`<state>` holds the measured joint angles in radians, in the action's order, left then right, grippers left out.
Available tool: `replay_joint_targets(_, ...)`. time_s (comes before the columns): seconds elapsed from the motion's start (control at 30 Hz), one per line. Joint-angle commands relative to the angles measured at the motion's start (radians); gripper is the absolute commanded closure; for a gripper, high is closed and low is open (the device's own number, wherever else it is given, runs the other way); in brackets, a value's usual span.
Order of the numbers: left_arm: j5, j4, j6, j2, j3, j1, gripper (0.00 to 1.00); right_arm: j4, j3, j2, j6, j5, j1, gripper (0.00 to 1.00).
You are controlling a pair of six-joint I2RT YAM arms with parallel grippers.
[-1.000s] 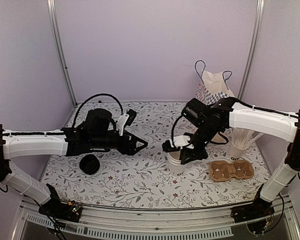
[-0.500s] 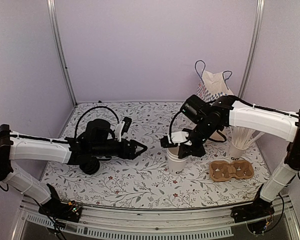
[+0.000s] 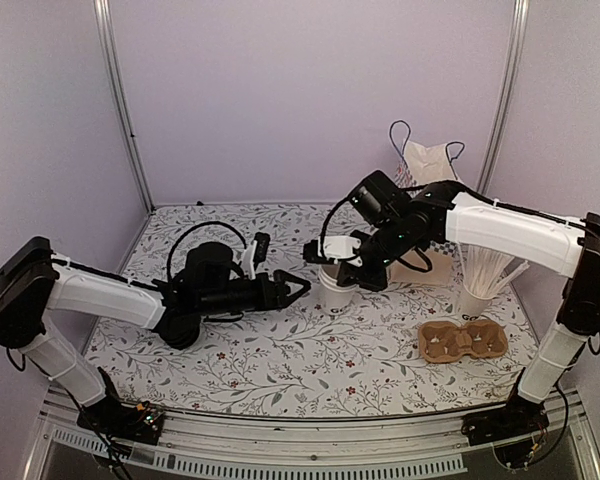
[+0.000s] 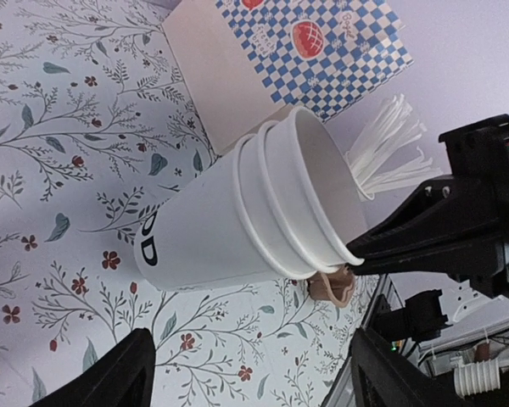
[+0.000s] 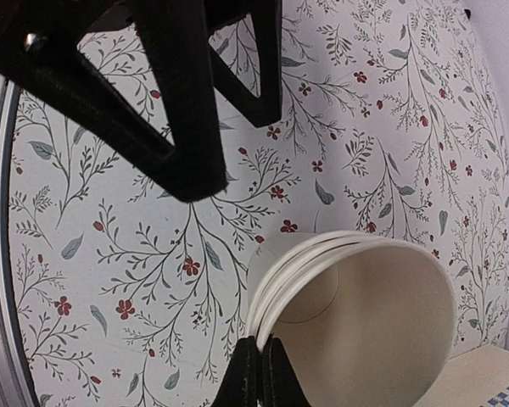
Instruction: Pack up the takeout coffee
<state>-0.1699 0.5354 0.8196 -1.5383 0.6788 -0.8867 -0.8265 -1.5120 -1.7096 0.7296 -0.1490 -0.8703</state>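
Observation:
No cup with a black lid shows clearly; a round black thing [image 3: 180, 331] lies half hidden under my left arm. My right gripper [image 3: 334, 276] is shut on the rim of a stack of nested white paper cups [image 3: 336, 296], open-topped, with black lettering on the outer one. In the right wrist view its fingertips [image 5: 259, 356] pinch that rim [image 5: 276, 305]. The stack [image 4: 229, 220] is tilted. My left gripper [image 3: 296, 290] is open and empty just left of the stack; in the left wrist view [image 4: 254, 381] its jaws stand wide, short of the cups.
The blue checkered paper bag [image 3: 425, 172] stands at the back right, also in the left wrist view [image 4: 322, 42]. A white cup of white sticks [image 3: 473, 300] and a brown cup carrier [image 3: 462, 340] sit at the right. Metal frame posts stand at the back corners.
My right gripper has carried the cup stack left and away from the carrier. My left gripper has reached to the right toward the stack, covering the black round thing.

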Motion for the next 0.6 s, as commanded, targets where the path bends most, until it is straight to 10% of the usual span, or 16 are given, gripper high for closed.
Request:
replay_joint_targets(0.0, -0.019, 0.112, 0.066, -0.056, 0.057, -0.012, 0.19, 0.032, -0.081, -0.044, -0.065, -0.015, -0.004, 1.0)
replay_joint_targets(0.57, -0.079, 0.241, 0.196, -0.221, 0.138, 0.011, 0.27, 0.028, -0.139, -0.081, -0.111, -0.02, -0.004, 1.0)
